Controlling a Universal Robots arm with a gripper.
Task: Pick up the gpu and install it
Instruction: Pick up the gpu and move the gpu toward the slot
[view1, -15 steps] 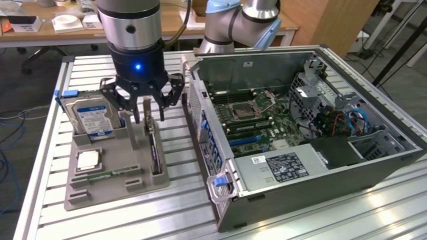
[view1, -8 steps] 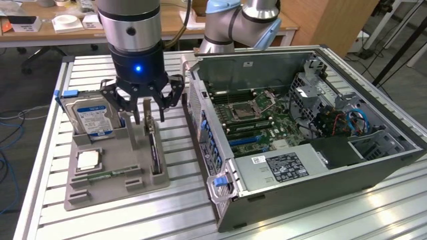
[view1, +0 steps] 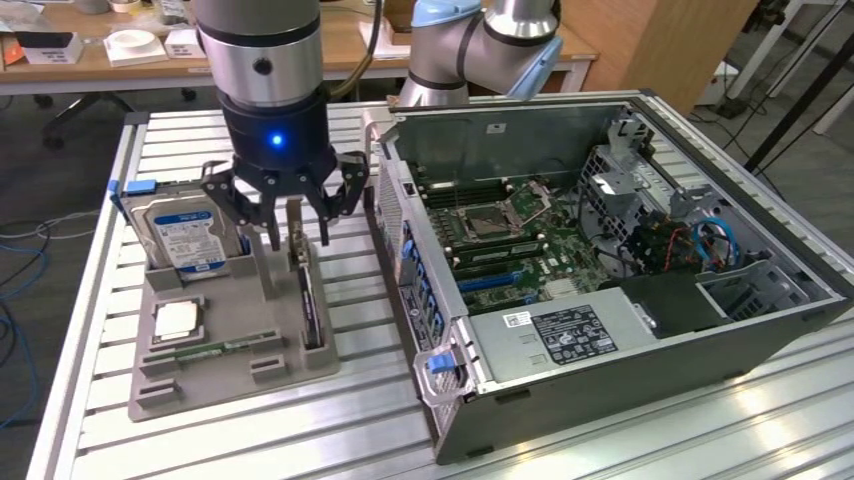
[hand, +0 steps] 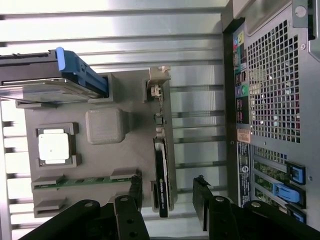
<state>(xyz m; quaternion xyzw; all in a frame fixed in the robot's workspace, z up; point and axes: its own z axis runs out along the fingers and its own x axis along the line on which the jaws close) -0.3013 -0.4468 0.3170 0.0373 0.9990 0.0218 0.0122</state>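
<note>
The gpu (view1: 310, 305) is a thin dark card standing on edge in a slot along one side of the grey parts holder (view1: 227, 385). My gripper (view1: 296, 238) hangs just above the card's far end with its jaws open. In the wrist view the gpu (hand: 161, 172) runs edge-on between my two dark fingers (hand: 135, 192), and the gripper (hand: 167, 197) is open with a gap on each side of the card. Nothing is held.
The holder (hand: 130, 160) also carries a hard drive (view1: 187, 235), a square processor (view1: 176, 320) and a green memory stick (view1: 220, 350). An open computer case (view1: 747, 330) stands close on the exterior view's right, its motherboard (view1: 521, 240) exposed. The case's rear panel (hand: 270, 100) is near the gripper.
</note>
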